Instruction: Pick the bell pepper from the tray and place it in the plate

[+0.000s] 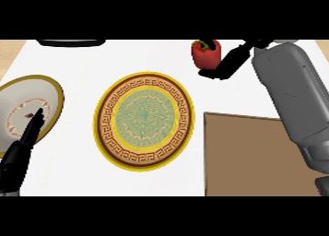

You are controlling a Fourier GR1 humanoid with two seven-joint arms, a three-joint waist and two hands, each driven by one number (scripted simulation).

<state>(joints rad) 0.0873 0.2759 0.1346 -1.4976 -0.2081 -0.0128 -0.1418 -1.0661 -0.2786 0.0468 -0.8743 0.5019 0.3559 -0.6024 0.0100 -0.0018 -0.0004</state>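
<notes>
Gripping red bell pepper (205, 52), right hand (229, 62) curled

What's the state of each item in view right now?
Red bell pepper: upright, off the tray, by the right hand, grip unclear.
Brown rectangular tray: flat, nothing on it.
Ornate brown and yellow round plate: centre, nothing on it.
White gold-rimmed plate: left edge, nothing on it.
Right hand: beside the pepper.
Left hand: open, over the white plate.
</notes>
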